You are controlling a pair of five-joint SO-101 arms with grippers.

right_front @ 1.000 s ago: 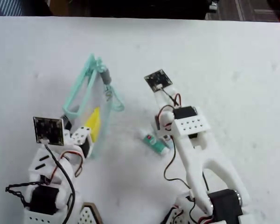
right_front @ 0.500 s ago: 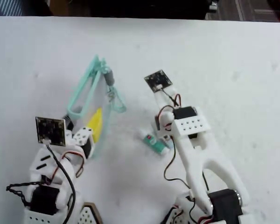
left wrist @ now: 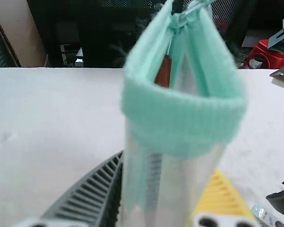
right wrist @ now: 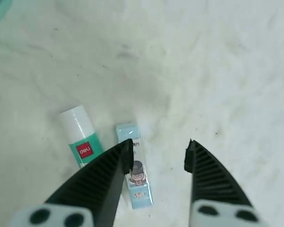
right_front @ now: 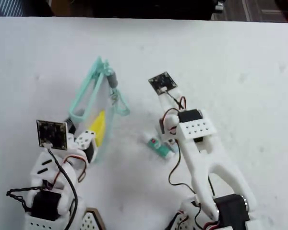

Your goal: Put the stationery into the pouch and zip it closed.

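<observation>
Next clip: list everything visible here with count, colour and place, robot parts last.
pouch: one, mint-green trim with clear sides, mouth open, on the table's left half.
glue stick: one, white with a green label, lying on the table near the right arm.
pale blue packet: one, lying beside the glue stick.
table: one, white.
left gripper: grey and yellow fingers, shut on the pouch.
right gripper: open, above the pale blue packet.

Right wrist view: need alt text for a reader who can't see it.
The right arm's jaws stand open over the white table, one tip overlapping a small pale-blue block that lies flat. A green-and-white glue stick lies beside the block, apart from it.
</observation>
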